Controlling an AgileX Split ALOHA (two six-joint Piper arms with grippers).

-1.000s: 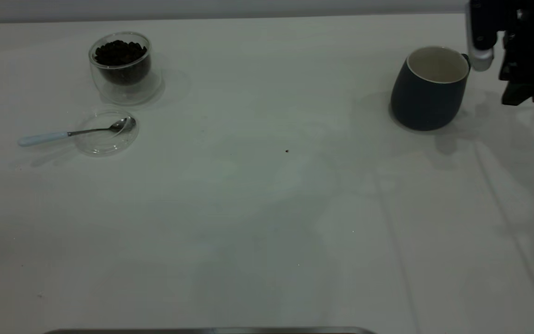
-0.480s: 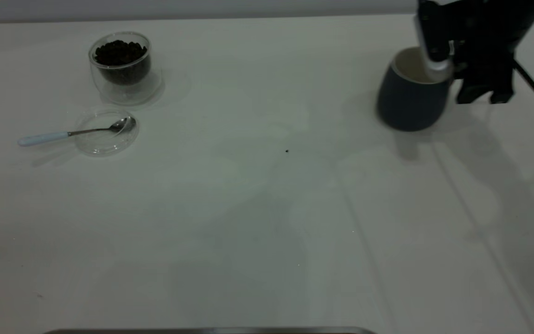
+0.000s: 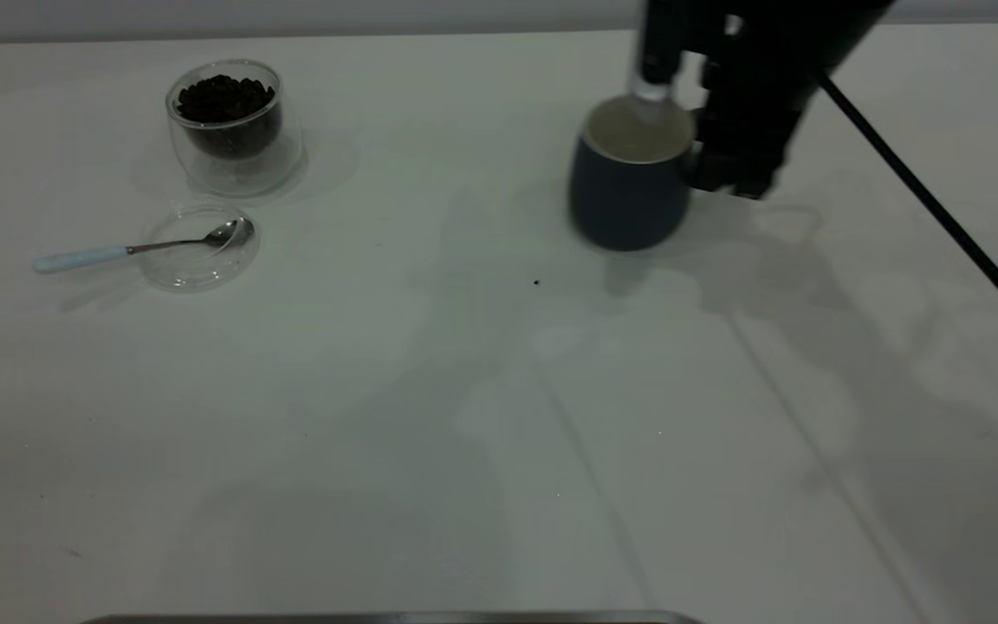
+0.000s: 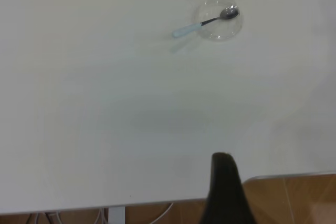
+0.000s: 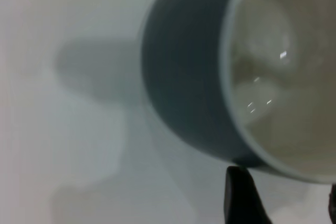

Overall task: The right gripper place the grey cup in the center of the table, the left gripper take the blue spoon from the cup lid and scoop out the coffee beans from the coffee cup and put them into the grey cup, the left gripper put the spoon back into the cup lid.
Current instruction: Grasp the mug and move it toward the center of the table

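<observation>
The table (image 3: pixel 430 416) is open across its middle and along the whole near edge. Obstacles sit only toward the far edge: coffee cup (image 3: pixel 226 121) and cup lid (image 3: pixel 197 247) with blue spoon (image 3: pixel 131 250) near the far left corner, well apart from grey cup (image 3: pixel 629 186) and right claw (image 3: pixel 707 121).

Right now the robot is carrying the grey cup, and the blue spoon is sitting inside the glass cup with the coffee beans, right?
Not quite. The blue spoon lies with its bowl in the clear cup lid, beside the coffee cup, as the exterior view shows. The right gripper does have the grey cup.
</observation>
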